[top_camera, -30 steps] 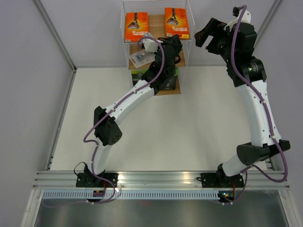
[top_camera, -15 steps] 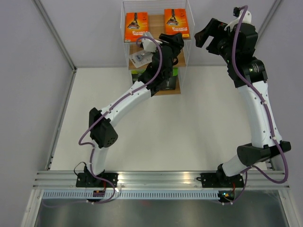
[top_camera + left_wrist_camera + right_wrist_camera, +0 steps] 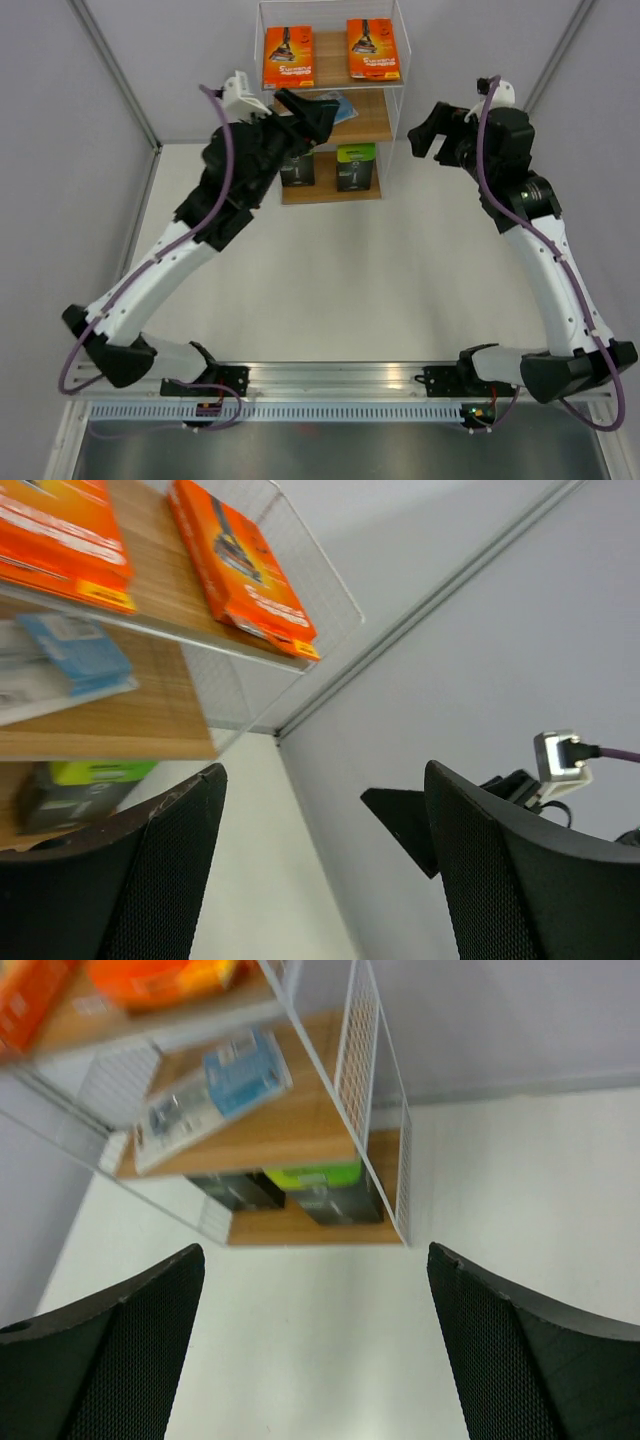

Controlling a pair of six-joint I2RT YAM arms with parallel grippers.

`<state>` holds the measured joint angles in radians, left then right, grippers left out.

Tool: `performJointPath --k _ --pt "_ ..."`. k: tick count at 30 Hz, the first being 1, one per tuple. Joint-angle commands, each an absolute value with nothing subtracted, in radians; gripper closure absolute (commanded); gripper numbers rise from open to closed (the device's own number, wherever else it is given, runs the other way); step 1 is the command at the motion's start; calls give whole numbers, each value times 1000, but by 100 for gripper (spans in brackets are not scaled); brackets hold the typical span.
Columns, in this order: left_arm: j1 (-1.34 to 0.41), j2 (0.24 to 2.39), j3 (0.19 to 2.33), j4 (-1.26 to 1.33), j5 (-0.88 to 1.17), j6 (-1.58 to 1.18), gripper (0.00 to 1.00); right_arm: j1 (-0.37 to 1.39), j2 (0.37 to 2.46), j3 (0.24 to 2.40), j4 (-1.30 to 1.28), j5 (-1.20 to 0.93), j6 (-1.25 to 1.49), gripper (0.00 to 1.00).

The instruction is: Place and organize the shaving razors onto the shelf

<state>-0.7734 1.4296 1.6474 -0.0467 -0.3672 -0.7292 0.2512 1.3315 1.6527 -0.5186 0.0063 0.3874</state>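
Observation:
The shelf stands at the far middle of the table. Two orange shaving razor packs lie on its top board. A light-blue blister pack rests on the middle board, partly behind my left gripper. On the bottom board, two black packs with lime-green ends stand side by side. The left gripper hangs open and empty just in front of the shelf's left side. To the right of the shelf, my right gripper is open and empty, facing the packs.
Grey walls close in the table on the left, back and right. The shelf's wire-mesh side panel faces the right gripper. White tabletop stretches between the shelf and the arm bases.
My left gripper has let go, opened and drawn back out of the shelf to the left. Both black packs now show on the bottom board. The right arm has dropped slightly.

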Motion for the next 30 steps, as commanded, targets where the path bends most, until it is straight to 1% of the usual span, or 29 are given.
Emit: performJointPath --k 1,3,6,7,9,11,13,17,19,20,21,23,27,30 --pt "-704 1263 1554 -294 -238 -539 15 249 1200 1415 -362 -72 301 2" --pt "-648 1171 1447 -356 -229 -500 14 249 1158 1265 -258 -107 263 2" --pt "-556 1073 1290 -385 -177 -471 11 250 1097 1131 -161 -159 232 2" --pt "-531 1015 1254 -396 -131 -457 9 250 1083 1109 -157 -160 235 2" --pt "-465 961 1175 -431 -114 -423 2 249 1049 1059 -155 -156 245 2" --pt "-420 905 1112 -488 -97 -375 0 249 1011 1002 -158 -158 276 2" --pt "-405 862 1063 -512 -91 -367 0 250 983 953 -156 -156 307 2" --pt "-403 821 919 -503 -46 -356 0 249 885 775 -131 -118 333 2" --pt "-402 795 870 -483 -43 -353 0 249 801 706 -97 -127 330 2" --pt "-403 757 821 -454 -48 -348 0 249 772 640 -66 -123 340 2" --pt "-403 737 795 -437 -52 -345 0 250 711 611 -49 -112 350 2" --pt "-403 663 726 -385 -67 -336 0 250 660 548 -34 -81 365 2" --pt "-403 595 692 -354 -40 -316 0 250 583 499 -46 -80 379 2" --pt "-403 592 689 -353 -46 -322 0 250 543 477 -48 -89 411 2"
